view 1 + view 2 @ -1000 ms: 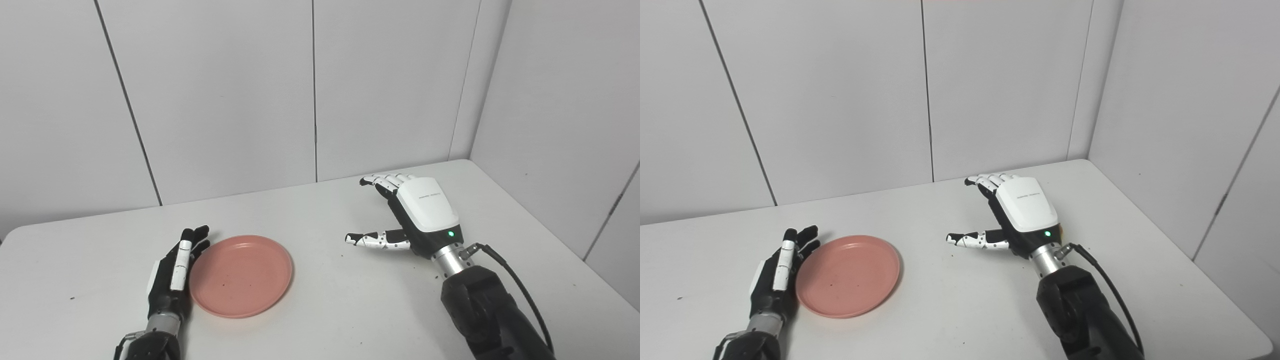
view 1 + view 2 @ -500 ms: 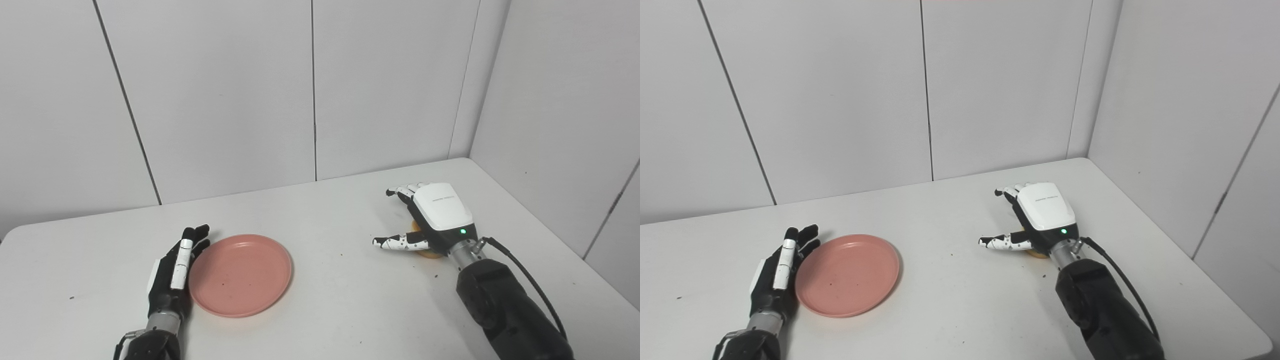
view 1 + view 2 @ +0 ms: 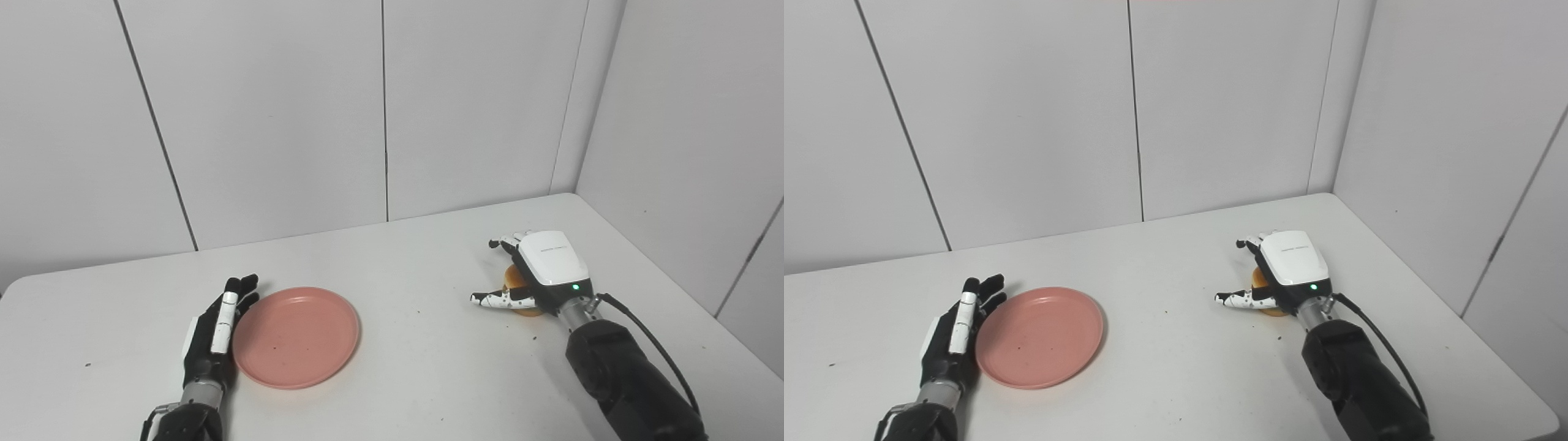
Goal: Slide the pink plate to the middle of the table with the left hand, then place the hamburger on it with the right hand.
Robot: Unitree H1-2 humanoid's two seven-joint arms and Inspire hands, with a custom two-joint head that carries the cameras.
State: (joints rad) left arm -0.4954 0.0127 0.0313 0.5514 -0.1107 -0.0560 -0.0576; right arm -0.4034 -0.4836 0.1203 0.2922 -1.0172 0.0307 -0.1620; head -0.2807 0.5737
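Left hand unchanged from a second ago: edge-on, fingers straight and pressed together, against the left rim of the plate. Plate unmoved too, left of the table middle, so sliding looks unfinished. Right hand meanwhile swung rightward and dropped low over the hamburger, now visible under the palm near the right side. Fingers curled and apart around the bun, thumb out; closed grasp not evident. Pickup probably next.

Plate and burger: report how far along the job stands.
Done: nothing certain; the plate lies left of centre, the left hand flat against its rim. In hand: the right hand, fingers apart, covers the burger on the table. Left: gripping, lifting and plating it.
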